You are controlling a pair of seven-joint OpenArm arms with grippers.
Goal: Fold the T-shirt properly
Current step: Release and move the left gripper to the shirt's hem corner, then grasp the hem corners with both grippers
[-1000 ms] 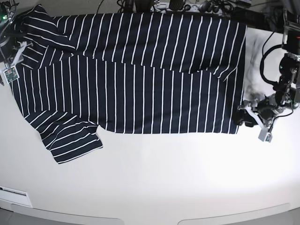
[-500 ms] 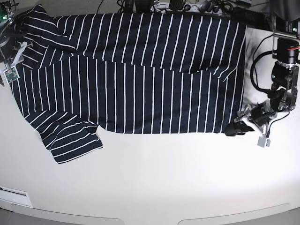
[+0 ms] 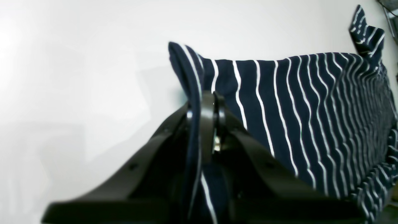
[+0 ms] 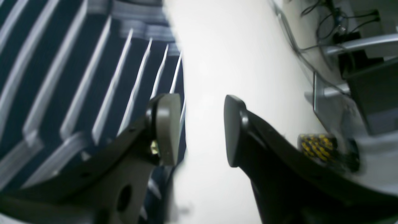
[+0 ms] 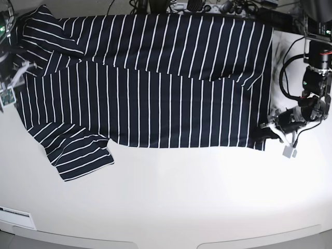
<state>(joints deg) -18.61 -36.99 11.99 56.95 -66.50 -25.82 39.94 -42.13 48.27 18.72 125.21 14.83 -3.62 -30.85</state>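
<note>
The T-shirt [image 5: 155, 83], dark navy with thin white stripes, lies spread flat along the back of the white table [image 5: 171, 197]. One sleeve [image 5: 78, 153] sticks out at the front left. My left gripper [image 5: 258, 136] is at the shirt's front right corner. In the left wrist view that gripper [image 3: 205, 102] is shut on the T-shirt [image 3: 311, 109], whose hem corner stands pinched up between the fingers. My right gripper [image 5: 11, 83] is at the shirt's far left edge. It [image 4: 200, 127] is open: one finger [image 4: 168, 124] over the striped T-shirt [image 4: 77, 93], the other over bare table.
Cables and dark equipment [image 5: 207, 6] run along the table's back edge. A grey frame and black box [image 4: 367, 77] stand beside the right gripper. A white label [image 5: 15, 212] lies at the front left corner.
My left gripper slid left onto the shirt's front right corner and shut on it. The right gripper shifted slightly at the left edge and stayed open.
</note>
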